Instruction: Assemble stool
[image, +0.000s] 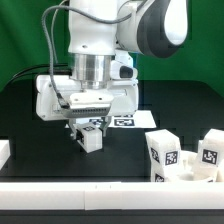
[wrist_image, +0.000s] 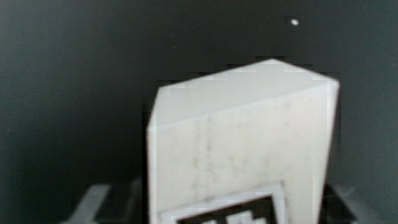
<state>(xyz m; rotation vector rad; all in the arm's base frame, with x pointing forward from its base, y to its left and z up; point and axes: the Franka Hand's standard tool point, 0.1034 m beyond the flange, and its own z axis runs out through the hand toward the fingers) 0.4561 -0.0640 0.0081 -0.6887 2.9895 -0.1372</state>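
Note:
My gripper (image: 90, 134) is shut on a white blocky stool leg (image: 92, 139) and holds it on the black table, in front of the marker board. In the wrist view the leg (wrist_image: 240, 130) fills the middle, with a black-and-white tag at its gripped end, and my gripper (wrist_image: 231, 208) has fingers (wrist_image: 98, 202) close on both sides of it. Two more tagged white legs (image: 163, 153) (image: 212, 150) stand at the exterior view's right front. The round seat disc is among them.
The marker board (image: 126, 122) lies on the table just behind the gripper. A white rail (image: 100, 190) runs along the front edge. A white block (image: 5, 151) sits at the exterior view's left edge. A green curtain hangs behind.

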